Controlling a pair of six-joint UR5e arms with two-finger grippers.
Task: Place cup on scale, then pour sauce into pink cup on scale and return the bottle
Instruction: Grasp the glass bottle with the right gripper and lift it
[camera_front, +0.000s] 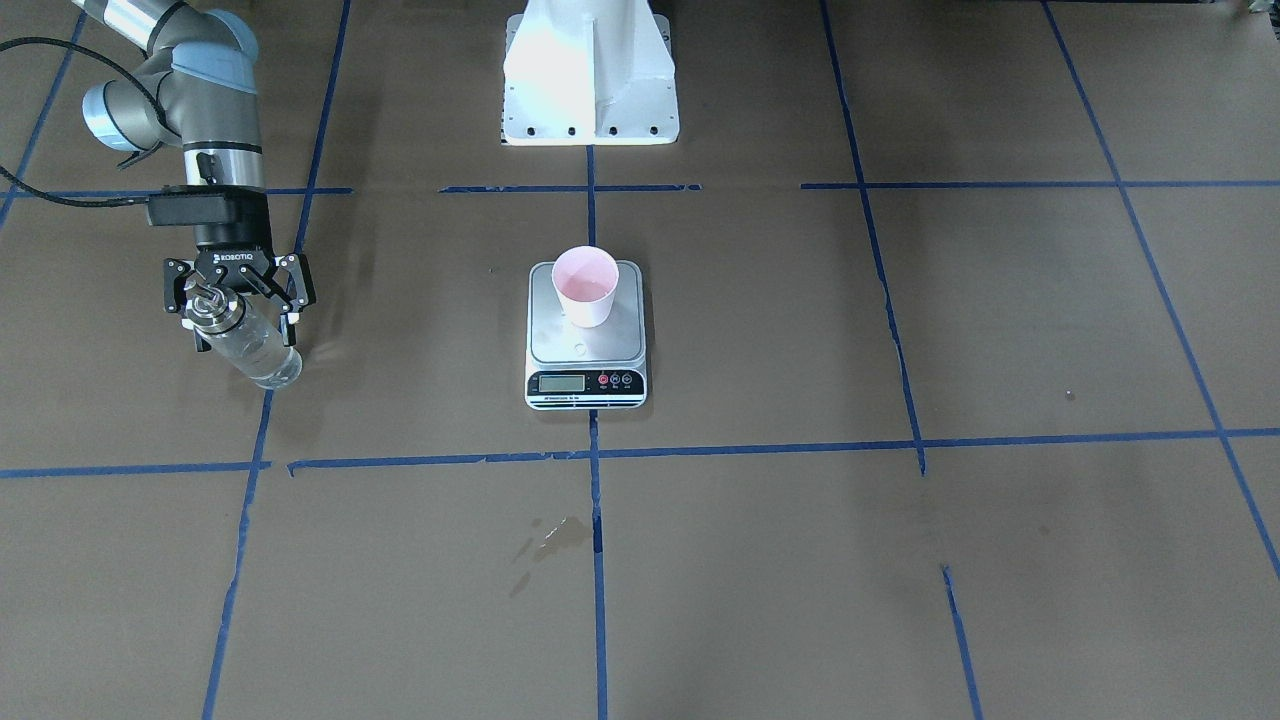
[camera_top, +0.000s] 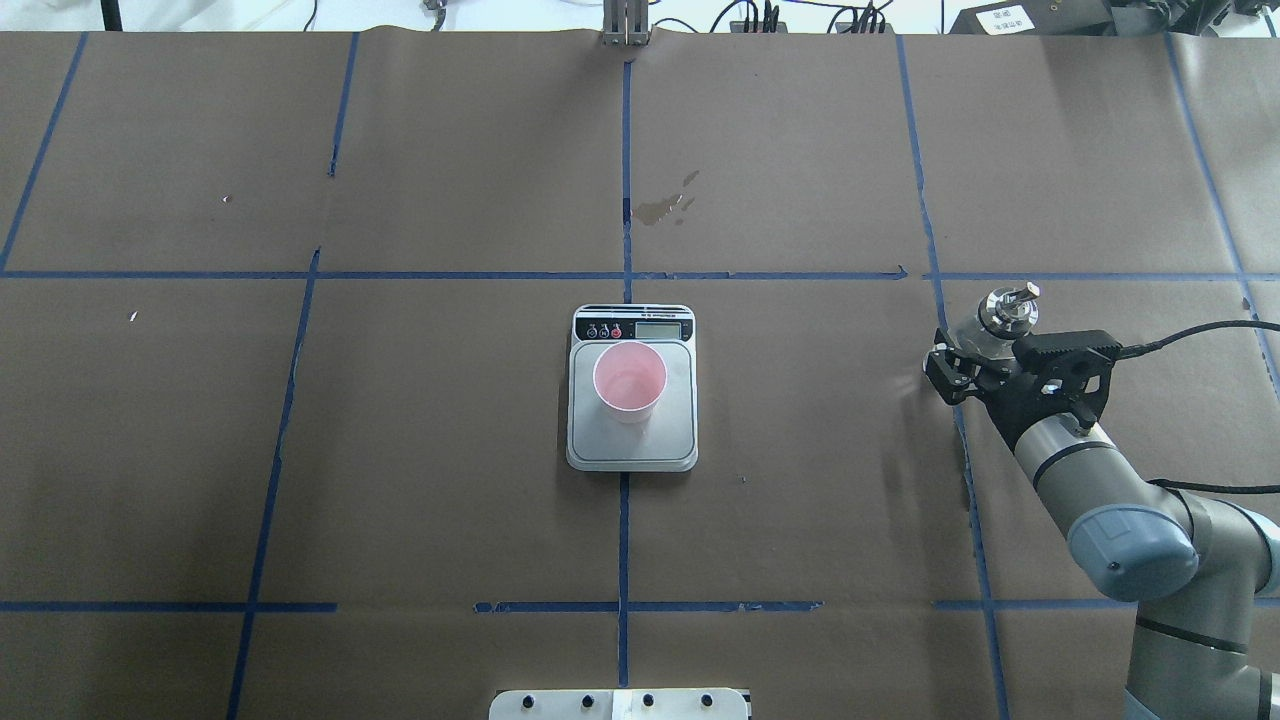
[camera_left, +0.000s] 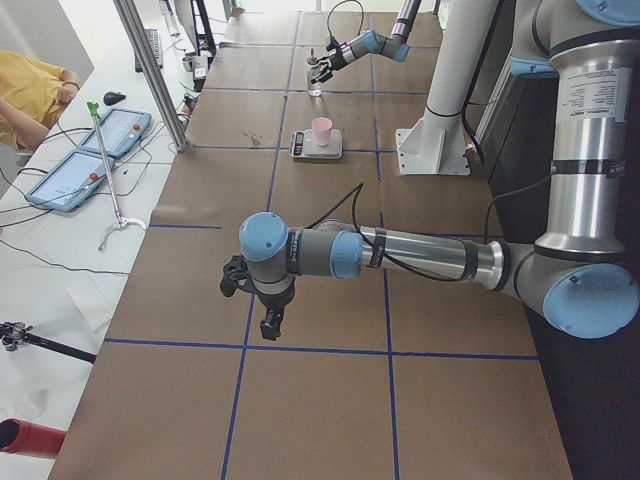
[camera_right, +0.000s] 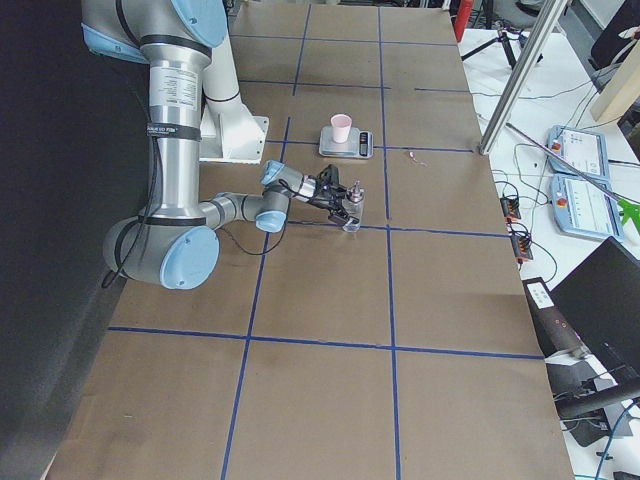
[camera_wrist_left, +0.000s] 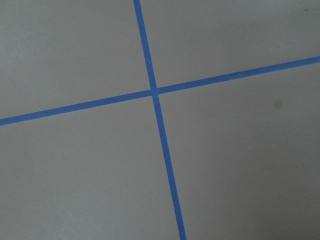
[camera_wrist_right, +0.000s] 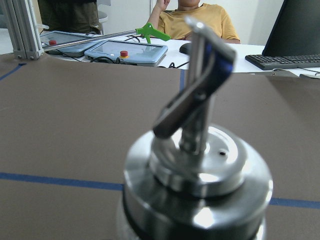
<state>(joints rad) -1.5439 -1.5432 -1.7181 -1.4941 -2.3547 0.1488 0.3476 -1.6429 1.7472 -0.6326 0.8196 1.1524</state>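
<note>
The pale pink cup (camera_front: 586, 285) stands upright on the silver scale (camera_front: 585, 348) at the table's middle; it also shows in the overhead view (camera_top: 630, 380) on the scale's platform (camera_top: 676, 440). The clear glass bottle (camera_front: 255, 345) with its silver cap and spout (camera_top: 1005, 312) stands on the table far to the robot's right. My right gripper (camera_front: 245, 338) is around the bottle's upper part with its jaws spread wide. The cap fills the right wrist view (camera_wrist_right: 195, 165). My left gripper (camera_left: 255, 300) hovers over bare table far from the scale; I cannot tell its state.
The white robot base (camera_front: 590, 80) stands behind the scale. A damp stain (camera_front: 555, 535) marks the brown paper in front of the scale. Blue tape lines (camera_wrist_left: 155, 92) cross the table. An operator in yellow (camera_wrist_right: 195, 20) and tablets are beyond the table's far edge.
</note>
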